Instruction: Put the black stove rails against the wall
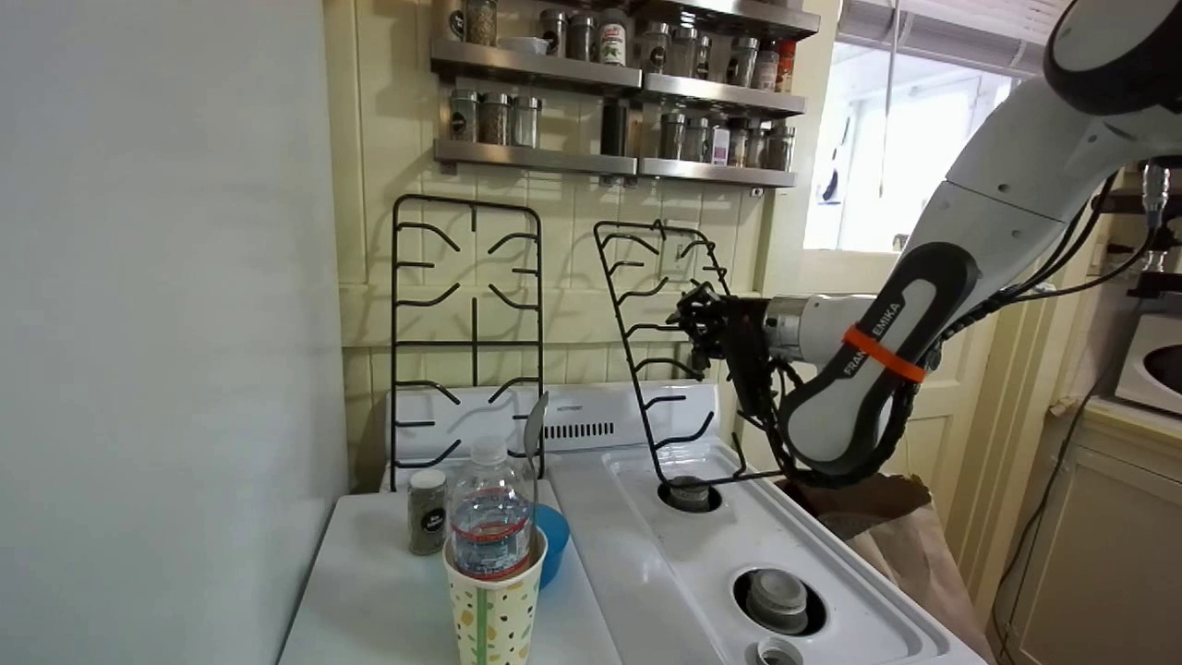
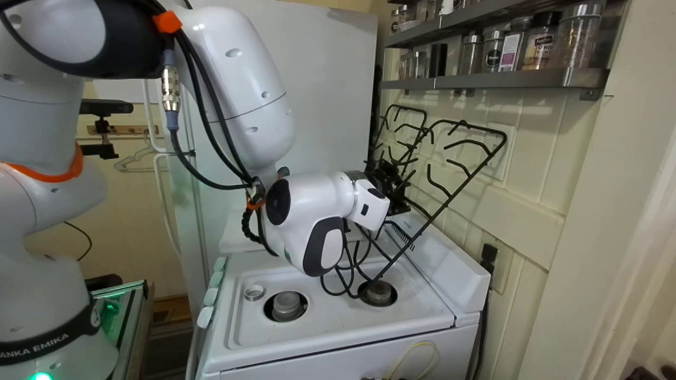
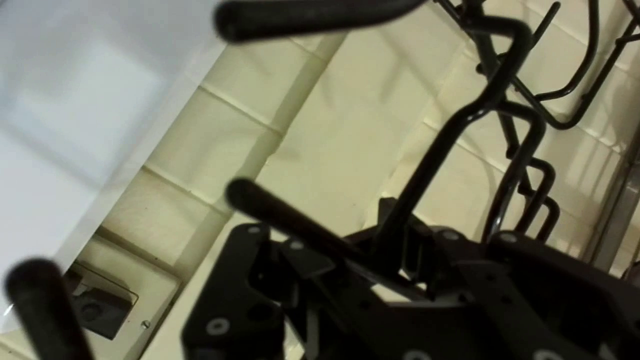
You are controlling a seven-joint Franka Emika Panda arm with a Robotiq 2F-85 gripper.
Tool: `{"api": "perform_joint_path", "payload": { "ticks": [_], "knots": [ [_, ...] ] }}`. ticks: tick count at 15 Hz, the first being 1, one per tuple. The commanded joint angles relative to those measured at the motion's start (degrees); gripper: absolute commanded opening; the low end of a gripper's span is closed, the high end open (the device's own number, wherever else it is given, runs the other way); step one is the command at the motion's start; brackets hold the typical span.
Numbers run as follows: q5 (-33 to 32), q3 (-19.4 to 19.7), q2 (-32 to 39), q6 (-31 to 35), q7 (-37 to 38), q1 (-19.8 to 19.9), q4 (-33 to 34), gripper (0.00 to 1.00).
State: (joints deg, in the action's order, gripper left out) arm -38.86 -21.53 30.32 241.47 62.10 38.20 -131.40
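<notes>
Jaws around one stove rail point(image 1: 626, 333) of two.

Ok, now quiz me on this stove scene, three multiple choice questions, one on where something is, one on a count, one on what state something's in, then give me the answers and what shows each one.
1. Where is the clear bottle?
A) On the spice shelf
B) In the patterned cup
C) On a burner

2. How many black grates show?
A) One
B) Four
C) Two

3. How does the grate at the gripper stand?
A) Tilted
B) Flat on the stovetop
C) Hung from a hook

Answers:
1: B, since its lower end sits inside the cup's rim in an exterior view.
2: C, since both exterior views show two black barred frames.
3: A, since its frame slants up toward the wall in an exterior view.
</notes>
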Motion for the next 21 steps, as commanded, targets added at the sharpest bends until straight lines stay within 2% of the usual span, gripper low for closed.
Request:
{"api": "perform_joint_path", "payload": {
  "ticks": [1,3,4,6,7,8,15,21],
  "knots": [
    [0.42,-0.86,0.23,1.6,1.56,0.6,2.48,0.0],
    [1.9,-0.84,0.13,0.94,0.84,0.26,3.63,0.0],
    [4.0,5.31,-1.04,1.93,2.24,-5.64,4.36,0.0],
    [7.82,8.22,-1.14,-0.26,0.41,-8.7,5.72,0.0],
    [4.84,9.86,-0.07,0.83,1.99,-9.09,3.79,0.0],
    [6.01,11.09,0.05,0.45,1.77,-10.46,4.52,0.0],
    [7.16,14.69,3.03,-0.8,1.11,-14.39,9.12,0.0],
    [8.28,14.54,4.65,0.38,1.79,-16.26,14.4,0.0]
  ]
}}
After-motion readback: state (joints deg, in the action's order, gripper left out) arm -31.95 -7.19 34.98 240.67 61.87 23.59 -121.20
